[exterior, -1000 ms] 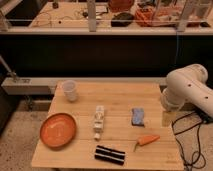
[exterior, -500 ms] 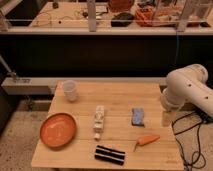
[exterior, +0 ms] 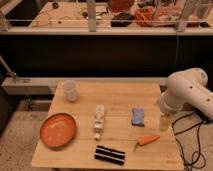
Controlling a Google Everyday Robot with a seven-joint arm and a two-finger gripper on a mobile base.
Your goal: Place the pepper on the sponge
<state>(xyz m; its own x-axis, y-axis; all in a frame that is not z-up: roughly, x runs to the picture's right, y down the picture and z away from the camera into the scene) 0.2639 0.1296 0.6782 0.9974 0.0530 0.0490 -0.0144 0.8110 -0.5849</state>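
Note:
The pepper (exterior: 148, 140), small, orange and tapered, lies on the wooden table (exterior: 120, 97) near its front right, its thin stem pointing left. The blue-grey sponge (exterior: 138, 116) lies flat a short way behind it and slightly to the left, with nothing on it. My white arm (exterior: 186, 91) comes in from the right. The gripper (exterior: 164, 121) hangs down by the table's right edge, to the right of the sponge and behind the pepper, apart from both.
A large orange plate (exterior: 58, 130) sits at the front left, and a clear plastic cup (exterior: 70, 90) at the back left. A white bottle (exterior: 99, 121) lies mid-table. A black-and-white striped block (exterior: 110, 154) is at the front edge. Cables (exterior: 192, 142) trail right of the table.

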